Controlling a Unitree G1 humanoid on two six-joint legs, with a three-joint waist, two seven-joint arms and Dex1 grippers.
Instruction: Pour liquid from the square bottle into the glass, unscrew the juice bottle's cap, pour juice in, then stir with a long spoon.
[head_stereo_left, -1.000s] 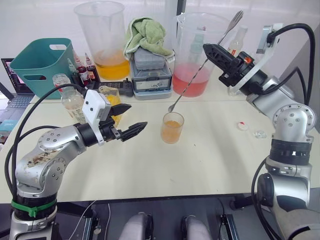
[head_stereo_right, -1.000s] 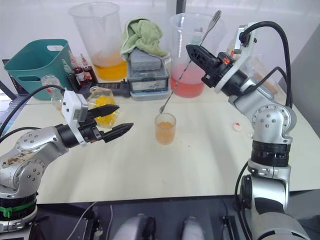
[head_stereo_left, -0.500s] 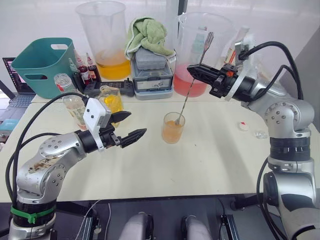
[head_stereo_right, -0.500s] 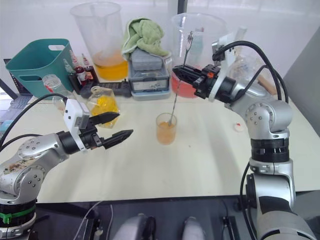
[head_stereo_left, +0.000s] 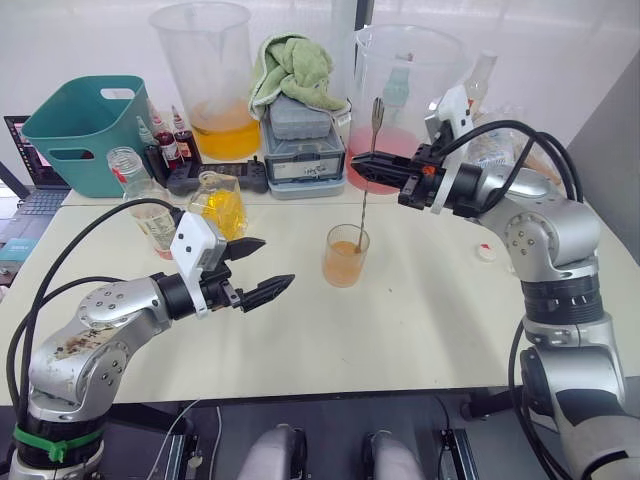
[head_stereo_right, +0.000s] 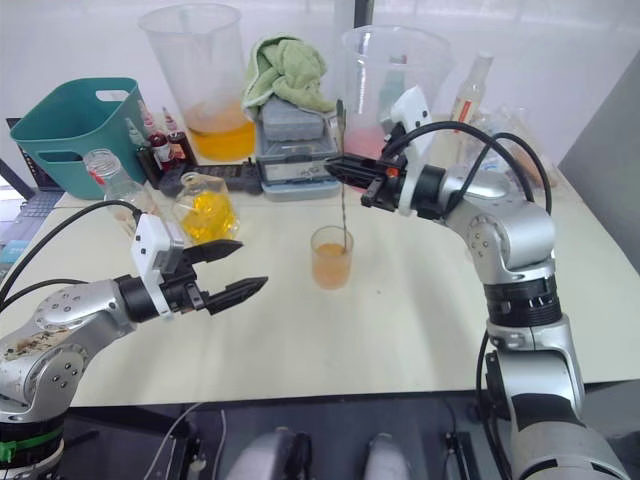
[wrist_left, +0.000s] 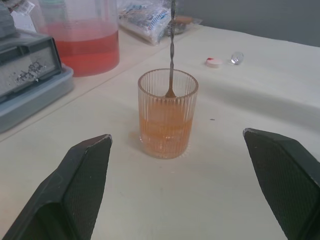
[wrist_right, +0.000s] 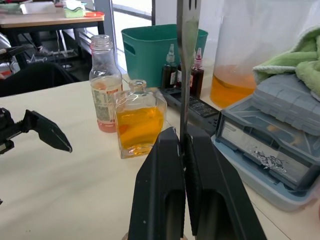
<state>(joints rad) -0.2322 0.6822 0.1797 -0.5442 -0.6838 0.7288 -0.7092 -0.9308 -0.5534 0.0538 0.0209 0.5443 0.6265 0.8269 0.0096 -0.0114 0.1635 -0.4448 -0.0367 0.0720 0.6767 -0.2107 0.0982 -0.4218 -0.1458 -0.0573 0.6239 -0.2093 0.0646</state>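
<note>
The glass (head_stereo_left: 345, 255) stands near the middle of the table (head_stereo_left: 420, 330), at the centre of the left eye view, ribbed and roughly half full of orange liquid. The long spoon (head_stereo_left: 366, 190) stands nearly upright in it, its bowl down inside the glass and dipped into the liquid as the left wrist view shows, its handle rising toward the upper middle of the frame. The right gripper (head_stereo_left: 362, 171) reaches in from the right of the frame and has its two black fingers (wrist_right: 167, 185) pinched together on the spoon's handle, well above the glass rim. The left gripper (head_stereo_left: 254, 268) hangs over the table in the lower left of the frame, to the left of the glass and apart from it, its fingers spread wide with nothing between them. The square bottle (head_stereo_left: 220, 205), partly full of yellow-orange liquid, stands left of centre behind the left gripper, and the juice bottle (head_stereo_left: 150, 212) stands just beside it further left, with no cap on its neck. A small white cap (head_stereo_left: 486, 253) with a red spot lies on the table at the right of the frame.
</note>
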